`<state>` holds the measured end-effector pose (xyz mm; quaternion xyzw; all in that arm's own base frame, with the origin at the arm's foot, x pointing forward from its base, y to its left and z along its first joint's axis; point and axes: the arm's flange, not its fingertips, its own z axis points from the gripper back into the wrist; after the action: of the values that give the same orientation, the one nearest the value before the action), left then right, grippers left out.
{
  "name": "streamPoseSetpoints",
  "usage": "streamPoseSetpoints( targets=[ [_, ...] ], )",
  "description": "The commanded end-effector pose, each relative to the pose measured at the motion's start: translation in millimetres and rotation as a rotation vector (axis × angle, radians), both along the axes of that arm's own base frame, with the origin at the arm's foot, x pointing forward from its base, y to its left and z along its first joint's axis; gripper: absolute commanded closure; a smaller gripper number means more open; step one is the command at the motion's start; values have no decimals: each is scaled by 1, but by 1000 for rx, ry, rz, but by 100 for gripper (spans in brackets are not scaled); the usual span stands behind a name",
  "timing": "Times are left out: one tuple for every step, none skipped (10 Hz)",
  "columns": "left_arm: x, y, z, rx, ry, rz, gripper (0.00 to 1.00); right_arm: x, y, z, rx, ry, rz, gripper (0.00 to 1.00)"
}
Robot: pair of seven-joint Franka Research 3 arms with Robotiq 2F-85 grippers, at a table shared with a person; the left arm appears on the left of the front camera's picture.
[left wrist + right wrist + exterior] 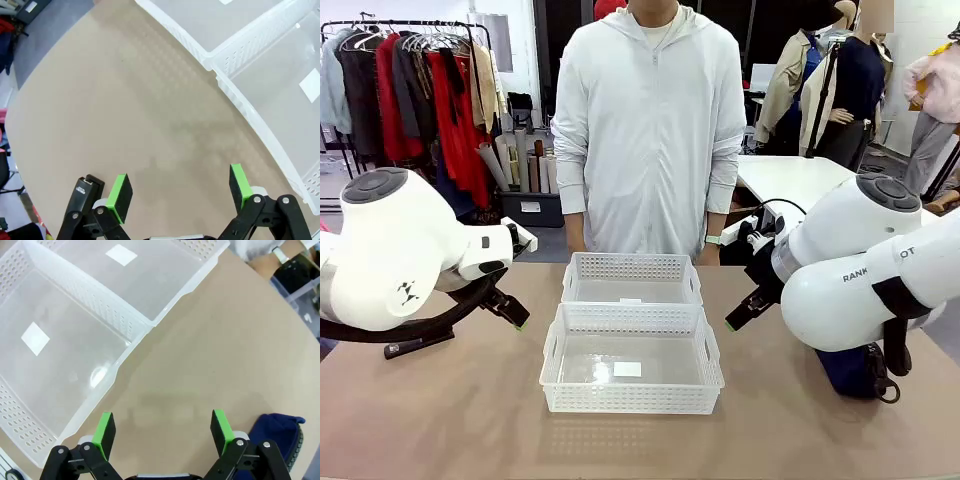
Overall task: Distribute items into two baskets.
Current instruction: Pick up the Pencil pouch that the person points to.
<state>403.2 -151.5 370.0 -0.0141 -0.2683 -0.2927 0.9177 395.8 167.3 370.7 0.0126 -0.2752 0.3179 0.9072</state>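
Reaching for the navy pouch [280, 432] near the desk's [440, 420] right edge likely comes first.
Both jaws stand apart, empty; the right jaws should straddle the pouch's middle before closing.

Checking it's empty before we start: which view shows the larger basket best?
Front view: the larger basket shows whole, nothing inside but a label on its base. Left wrist view catches one side; right wrist view, most of its inside.
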Motion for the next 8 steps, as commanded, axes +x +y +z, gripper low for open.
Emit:
streamPoseSetpoints(
  targets=[
    [0,0,0,0,0,0,0,0,0,0,0,0,0,0],
    [0,0,0,0,0,0,0,0,0,0,0,0,0,0],
    [0,0,0,0,0,0,0,0,0,0,0,0,0,0],
    [0,0,0,0,0,0,0,0,0,0,0,0,0,0],
    [0,0,0,0,0,0,0,0,0,0,0,0,0,0],
    [0,0,0,0,0,0,0,0,0,0,0,0,0,0],
    [0,0,0,0,0,0,0,0,0,0,0,0,0,0],
    [0,0,0,0,0,0,0,0,0,0,0,0,0,0]
  ],
)
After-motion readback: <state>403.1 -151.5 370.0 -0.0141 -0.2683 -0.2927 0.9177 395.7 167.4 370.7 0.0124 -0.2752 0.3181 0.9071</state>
